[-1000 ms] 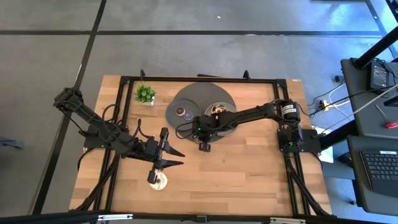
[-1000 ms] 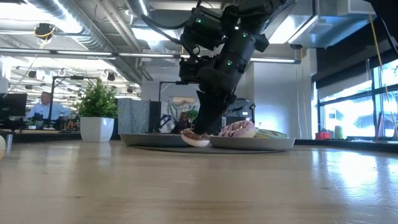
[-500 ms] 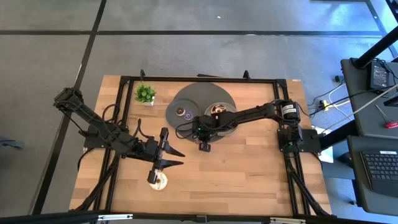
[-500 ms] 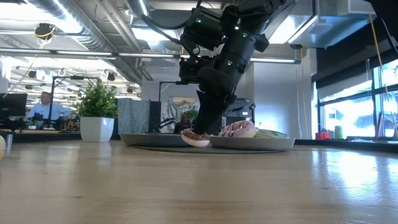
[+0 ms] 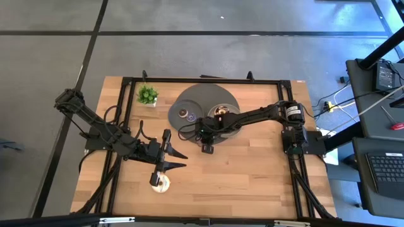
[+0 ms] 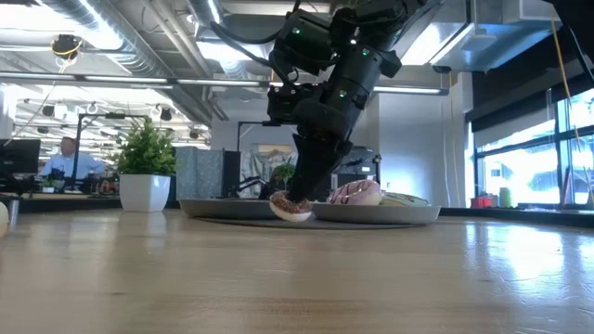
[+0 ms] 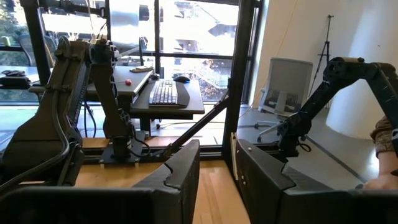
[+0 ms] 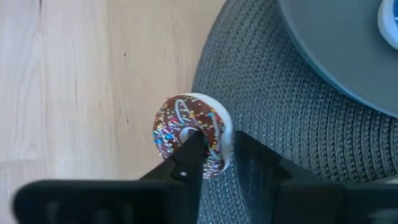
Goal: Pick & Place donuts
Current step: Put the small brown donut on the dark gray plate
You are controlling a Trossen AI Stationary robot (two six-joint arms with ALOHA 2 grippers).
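Observation:
A chocolate-frosted donut with coloured sprinkles sits at the near edge of the woven grey mat. My right gripper is shut on it, and in the low view the right gripper comes down onto the chocolate donut. A cream-white donut lies flat on the wood. My left gripper hovers open just beyond it, its fingers pointing toward the table's right edge. A pink donut rests on a grey plate. My right gripper holds the chocolate donut by the far part of its ring. One finger is in the hole and the other is outside the rim. The fingers come from above, pointing down. The donut is tilted, its lower edge at the mat's rim.
A small potted plant stands at the far left of the table. A small grey plate with mini donuts lies on the round mat. Bare wood stretches across the near half. A person sits in the room behind.
The chocolate donut has tipped up a little in my right gripper's hold; it lay flatter on the mat's edge before. Neither arm has visibly shifted.

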